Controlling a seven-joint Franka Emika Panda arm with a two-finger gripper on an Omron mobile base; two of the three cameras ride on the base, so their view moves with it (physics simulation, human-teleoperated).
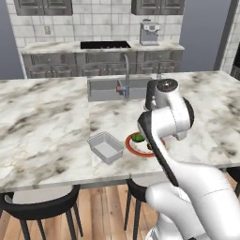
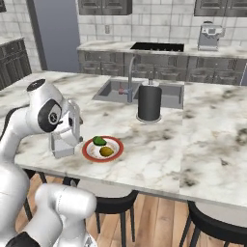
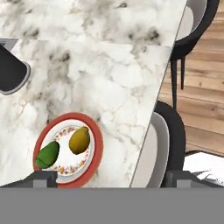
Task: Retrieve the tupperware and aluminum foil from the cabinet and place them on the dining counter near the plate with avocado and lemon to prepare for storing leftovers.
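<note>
Your gripper has its jaws spread wide with nothing between them; in the hand view one dark fingertip sits over the near rim of the plate and the other over a black stool at the counter's edge. Just past the tips you see the avocado and the lemon lying side by side on the red-rimmed plate. The tupperware rests upright on the dining counter, just beside the plate on its left in the left base view, with a narrow gap between them. Farther back a black cylinder stands near the inset sink and its faucet.
</note>
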